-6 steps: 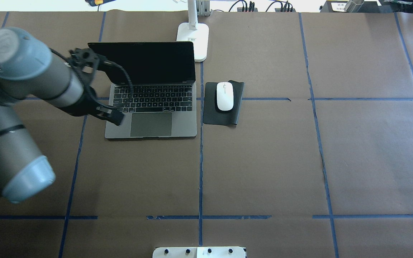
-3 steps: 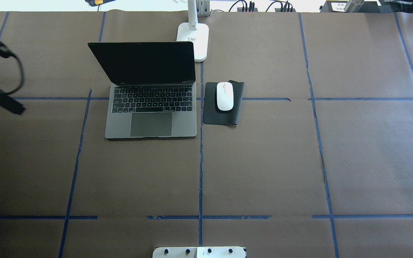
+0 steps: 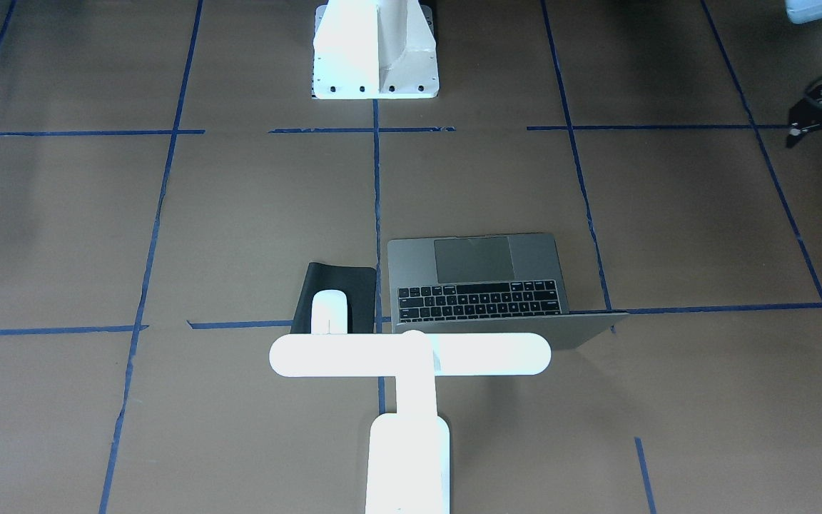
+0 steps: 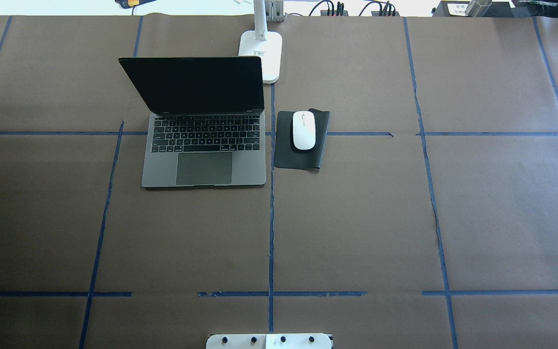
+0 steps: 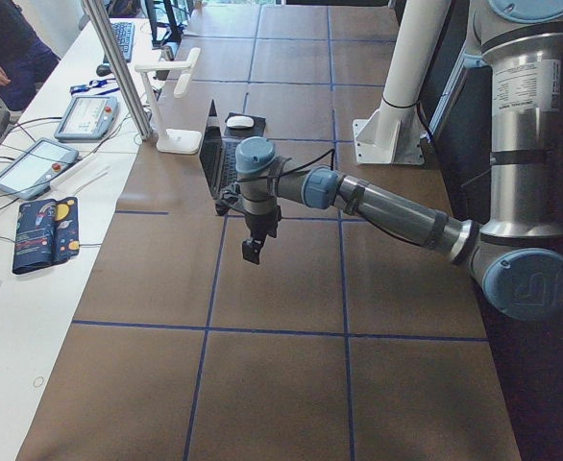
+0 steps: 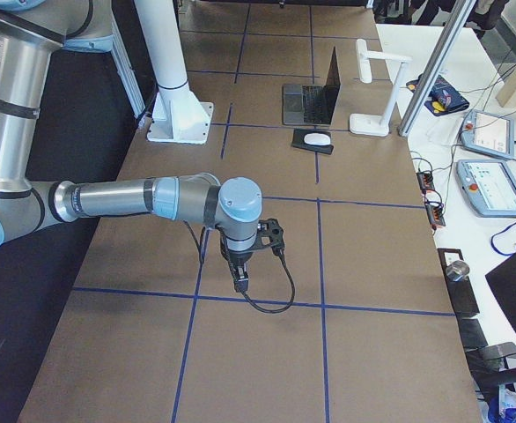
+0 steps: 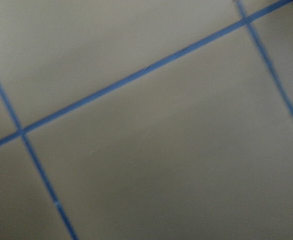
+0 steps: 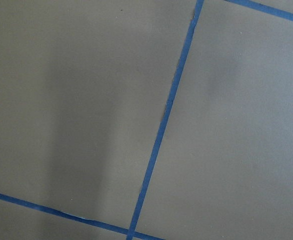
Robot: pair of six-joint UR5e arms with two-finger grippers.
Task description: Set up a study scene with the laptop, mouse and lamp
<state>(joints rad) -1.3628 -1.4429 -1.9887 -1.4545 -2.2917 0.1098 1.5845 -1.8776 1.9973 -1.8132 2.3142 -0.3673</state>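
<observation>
The grey laptop point(image 4: 206, 160) stands open at the table's far left-centre, its screen dark; it also shows in the front-facing view point(image 3: 482, 275). The white mouse point(image 4: 303, 130) lies on a black mat just right of the laptop. The white lamp point(image 3: 411, 355) stands behind them, with its base point(image 4: 261, 53) at the far edge. My left gripper point(image 5: 252, 252) hangs above bare table well left of the laptop, and it is open. My right gripper point(image 6: 239, 280) hangs over bare table far right, and I cannot tell its state. Both wrist views show only brown paper and blue tape.
The black mat point(image 4: 298, 157) lies under the mouse. The white robot pedestal point(image 3: 375, 57) stands at the near-centre edge. Blue tape lines grid the brown paper. A side bench with tablets point(image 5: 85, 115) and an aluminium post runs beyond the lamp.
My left arm has pulled back from over the laptop's left side, moving left and out of the overhead view. Laptop, mouse and lamp have not moved.
</observation>
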